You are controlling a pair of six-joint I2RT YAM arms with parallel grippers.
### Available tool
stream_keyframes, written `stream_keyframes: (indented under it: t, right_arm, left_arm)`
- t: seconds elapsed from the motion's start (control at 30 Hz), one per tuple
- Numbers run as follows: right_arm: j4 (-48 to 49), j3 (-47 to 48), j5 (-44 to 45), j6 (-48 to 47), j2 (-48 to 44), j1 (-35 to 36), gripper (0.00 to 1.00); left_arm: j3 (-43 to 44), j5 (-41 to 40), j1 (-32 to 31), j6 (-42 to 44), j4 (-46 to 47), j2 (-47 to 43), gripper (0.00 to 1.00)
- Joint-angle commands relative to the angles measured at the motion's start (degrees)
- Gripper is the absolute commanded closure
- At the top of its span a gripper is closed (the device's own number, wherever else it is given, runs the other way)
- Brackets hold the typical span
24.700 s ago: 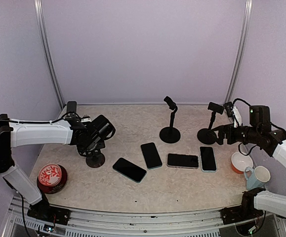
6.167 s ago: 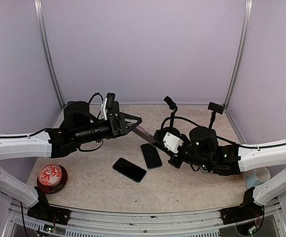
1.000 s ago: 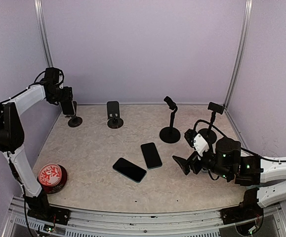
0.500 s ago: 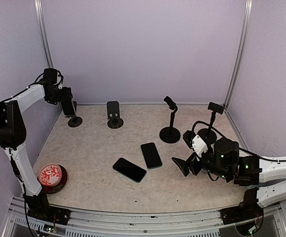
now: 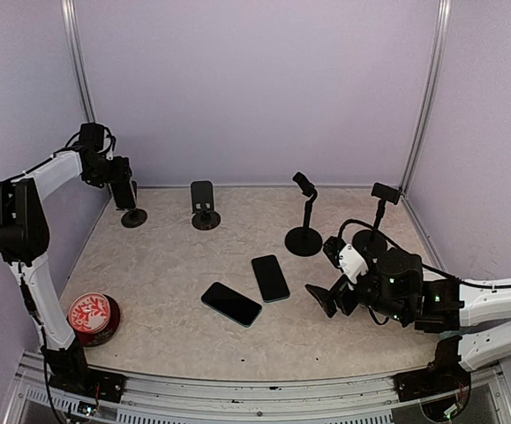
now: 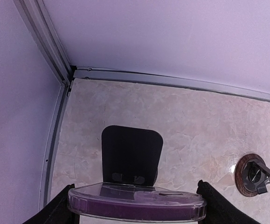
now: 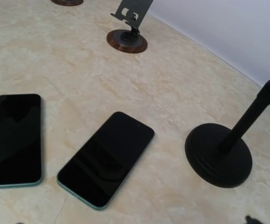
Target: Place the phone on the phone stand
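Reaching into the far-left corner in the top external view, the left arm holds its left end effector [image 5: 117, 175] closed on a purple-edged clear-cased phone [image 5: 126, 197], gripped by its long sides. The phone sits directly over a small black phone stand on a round brown base [image 5: 133, 217]; cannot tell if it touches the stand. A second plate stand on a round brown base [image 5: 205, 212] is just to the right, bare. Two tall black pole stands with round bases [image 5: 304, 238] stand at the back right. Two black flat phones [image 5: 270, 277] lie side by side mid beige marbled tabletop [image 5: 167, 265]. The right end effector [image 5: 324, 299] hangs low just right of them, jaws wide, holding nothing. A red round tin [image 5: 92, 317] sits near left.

Left wrist view: dark fingers [image 6: 55, 212] flank the phone's edge at the bottom of the frame. The stand's black rounded back plate [image 6: 131, 151] with two small lips shows just beyond it. The second stand's base is at right.

Right wrist view: both flat phones lie screen up, apart from each other. One pole stand is at right and the bare plate stand is at the far top.
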Motion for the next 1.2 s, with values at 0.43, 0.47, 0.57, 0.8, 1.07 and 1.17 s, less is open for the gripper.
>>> stream_keyframes:
  t: [0.43,0.47,0.57,0.8,1.07,1.17]
  right_arm:
    - [2.2,0.9,-0.6,0.1,1.3,-0.2,0.0]
    - [2.4,0.9,-0.7,0.1,1.5,-0.2,0.0]
    - [2.4,1.2,-0.9,0.0,2.0,-0.2,0.0]
    - [2.0,1.2,-0.7,0.0,1.8,-0.1,0.0]
    - [1.6,0.8,-0.5,0.2,1.3,-0.2,0.0]
    - [1.7,0.9,-0.5,0.0,1.4,-0.2,0.0]
  left_arm:
    - [3.1,-6.7,-1.6,-3.9,0.5,1.4,0.34]
    - [3.2,-6.9,-1.7,-4.2,0.3,1.5,0.34]
    - [3.9,-7.9,-2.5,-4.3,0.2,1.8,0.33]
    - [6.9,-9.2,-3.1,-3.8,-1.0,3.7,0.32]
    - [7.2,-10.7,-3.0,-3.8,-1.0,4.4,0.31]
    - [7.1,-10.7,-2.9,-3.8,-1.1,4.5,0.29]
